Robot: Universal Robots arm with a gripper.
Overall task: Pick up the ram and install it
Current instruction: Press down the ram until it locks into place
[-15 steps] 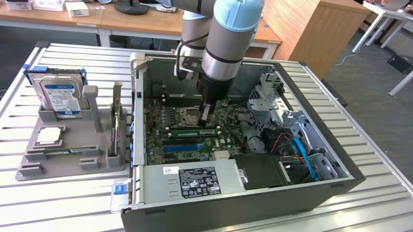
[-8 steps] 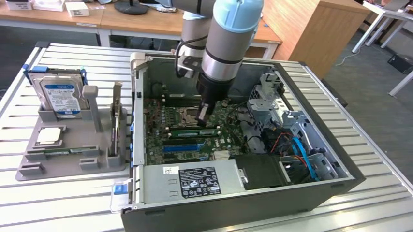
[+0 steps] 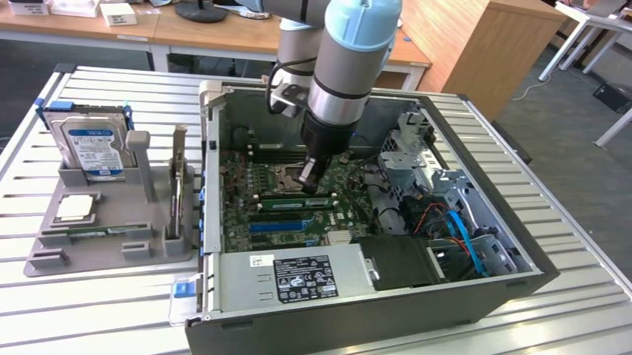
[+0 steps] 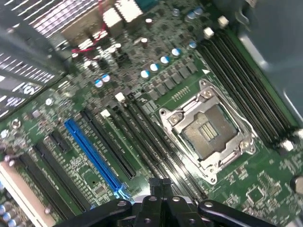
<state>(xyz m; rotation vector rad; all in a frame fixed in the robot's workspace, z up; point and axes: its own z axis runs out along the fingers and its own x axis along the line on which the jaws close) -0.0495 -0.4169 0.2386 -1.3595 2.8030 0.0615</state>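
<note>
motherboard: green | slot: blue | CPU socket: silver frame | hard drive: blue-edged

No legible text on labels

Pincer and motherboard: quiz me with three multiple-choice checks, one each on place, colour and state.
1. Where is the pincer?
A. Over the grey tray
B. Inside the case, just above the motherboard
C. Over the power supply

2. What colour is the one bright long slot?
A. Blue
B. Red
C. Yellow

3. How is the pincer?
A. Wide open
B. Closed on the hard drive
C. Shut

Answers:
1 B: the pincer reaches down into the case, close over the motherboard.
2 A: the wrist view shows a blue slot among black ones.
3 C: its fingers meet.
</note>
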